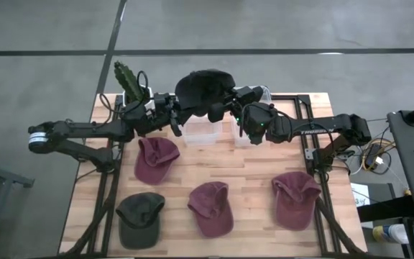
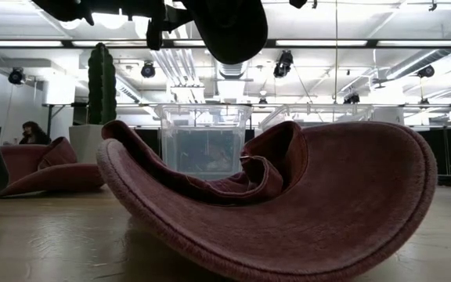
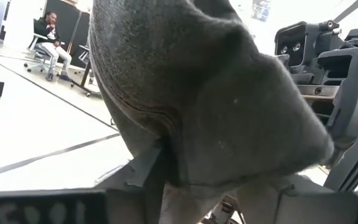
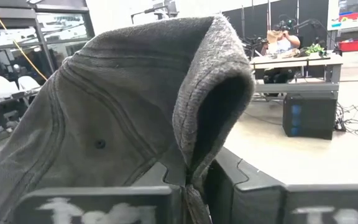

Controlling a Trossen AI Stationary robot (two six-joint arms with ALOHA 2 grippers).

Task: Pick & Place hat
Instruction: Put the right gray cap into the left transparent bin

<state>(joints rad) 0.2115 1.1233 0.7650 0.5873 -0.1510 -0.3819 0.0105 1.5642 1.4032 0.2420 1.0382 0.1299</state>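
Your right gripper (image 1: pixel 230 106) pinches black hat (image 1: pixel 203 88) above clear bin (image 1: pixel 201 131) — left gripper (image 1: pixel 176 119) at hat's edge, grip unclear.

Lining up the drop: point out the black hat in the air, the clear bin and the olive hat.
black hat (image 1: pixel 204 88), high view, on its crown, held up between the two arms
clear bin (image 1: pixel 201 134), high view, on its near rim
olive hat (image 1: pixel 141 213), high view, on its crown

Maroon cap (image 2: pixel 288 211) lies upturned on the table (image 2: pixel 45 243), filling the foreground. Behind it a clear bin (image 2: pixel 203 141). Dark cap (image 2: pixel 229 30) hangs above the bin. Second maroon cap (image 2: pixel 41 168) and cactus (image 2: pixel 101 82) at left.
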